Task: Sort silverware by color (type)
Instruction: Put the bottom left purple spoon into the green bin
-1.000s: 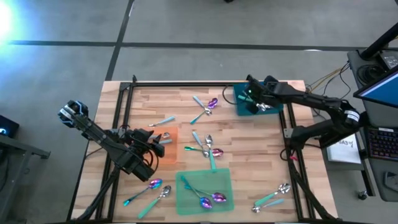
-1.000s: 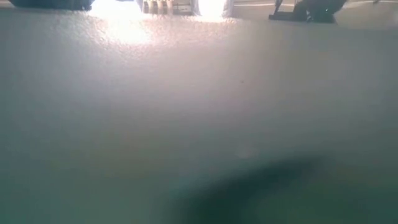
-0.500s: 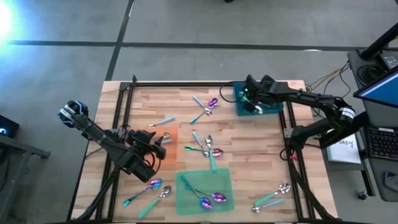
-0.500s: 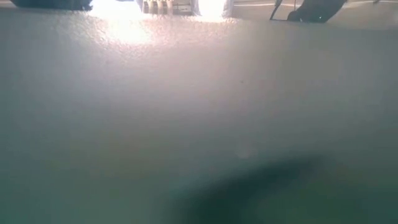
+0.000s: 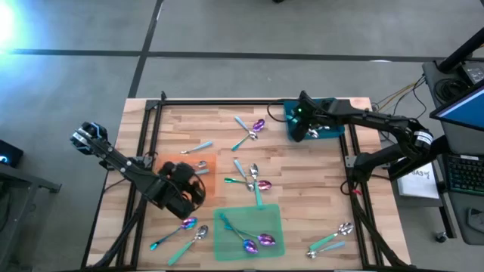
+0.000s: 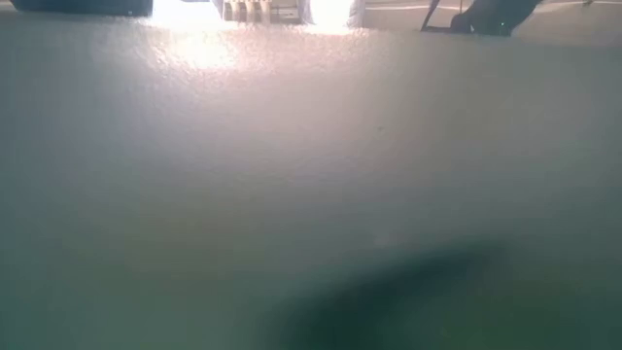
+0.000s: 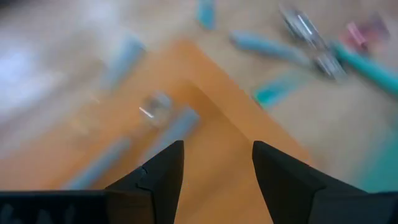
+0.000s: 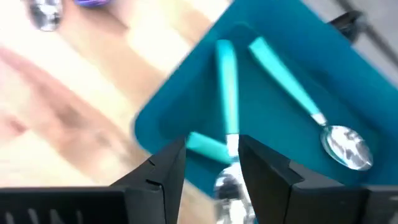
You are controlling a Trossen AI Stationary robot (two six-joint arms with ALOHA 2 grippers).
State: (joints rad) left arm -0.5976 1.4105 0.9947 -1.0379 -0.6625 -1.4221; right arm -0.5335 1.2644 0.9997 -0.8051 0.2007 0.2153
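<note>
Left claw [image 7: 214,163] open, empty, low over the orange mat [image 5: 201,168], a pale-blue-handled spoon [image 7: 163,121] just ahead. Right claw [image 8: 210,163] parted, poised above the teal bin [image 8: 273,118], straddling a teal-handled spoon [image 8: 227,93] inside. Remaining silverware [image 5: 252,179] scattered across the bench [image 5: 302,189], several on the green mat [image 5: 266,220]. Low view blocked.

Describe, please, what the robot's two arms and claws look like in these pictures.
Both arms are dark, slim and jointed. The left arm has a blue-lit elbow joint; the right arm carries white bands. The left claw and right claw each have two black, blunt, wedge-shaped fingers. A small green light glows near the right wrist.
</note>
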